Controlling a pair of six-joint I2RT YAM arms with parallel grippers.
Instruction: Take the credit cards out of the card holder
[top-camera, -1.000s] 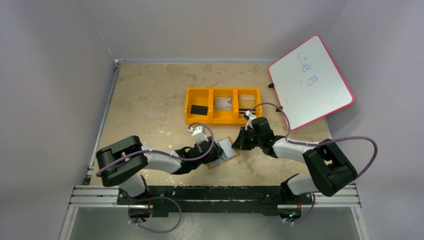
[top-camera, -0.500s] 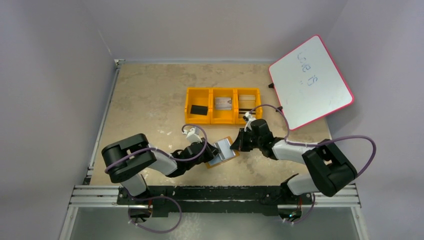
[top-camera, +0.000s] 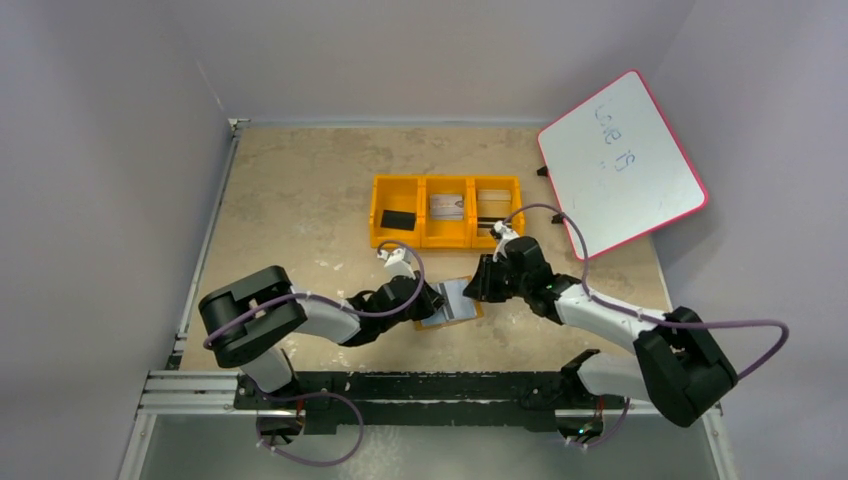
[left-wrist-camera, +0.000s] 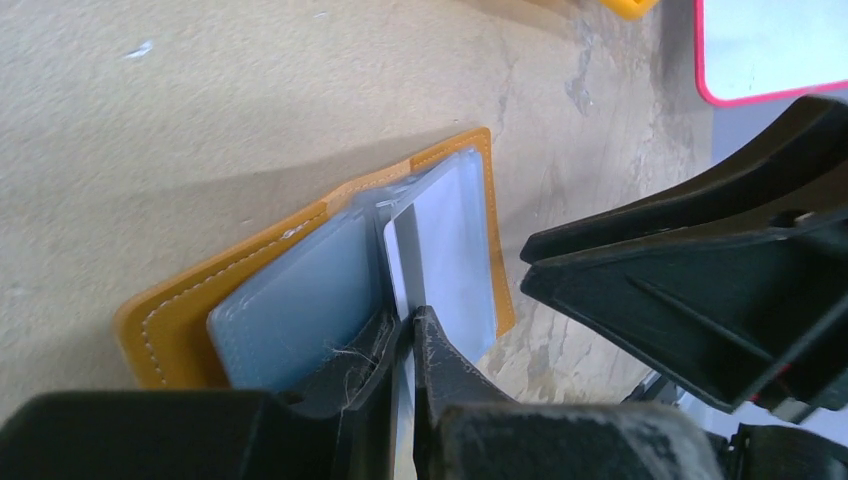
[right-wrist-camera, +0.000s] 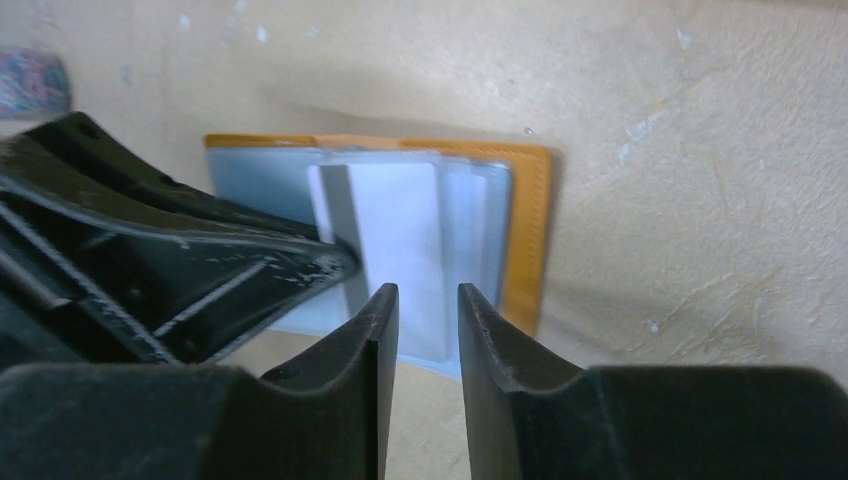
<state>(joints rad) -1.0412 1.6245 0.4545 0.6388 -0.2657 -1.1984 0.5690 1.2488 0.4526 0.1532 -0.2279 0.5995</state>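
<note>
The mottled beige table (top-camera: 290, 190) sat between grey walls, with a pink-rimmed whiteboard (top-camera: 620, 165) leaning at the far right and an orange tray (top-camera: 421, 225) behind the work. The tray's left compartment held a black block, and the other two held what looked like cards. In front of it the card holder (left-wrist-camera: 290, 310) lay open and flat, pockets up, between the two arms. Over the last second the grip had changed sides. The left gripper (left-wrist-camera: 408, 335), jaws apart a second earlier, had moved in and pinched shut on the near edge of a pale card (left-wrist-camera: 440, 250). The right gripper (right-wrist-camera: 428, 310), shut until then, now had its jaws parted just above that card, clamping nothing. The card still lay over the holder's right half, partly out of its pocket, so the handover looked done and the pull-out not yet.
</note>
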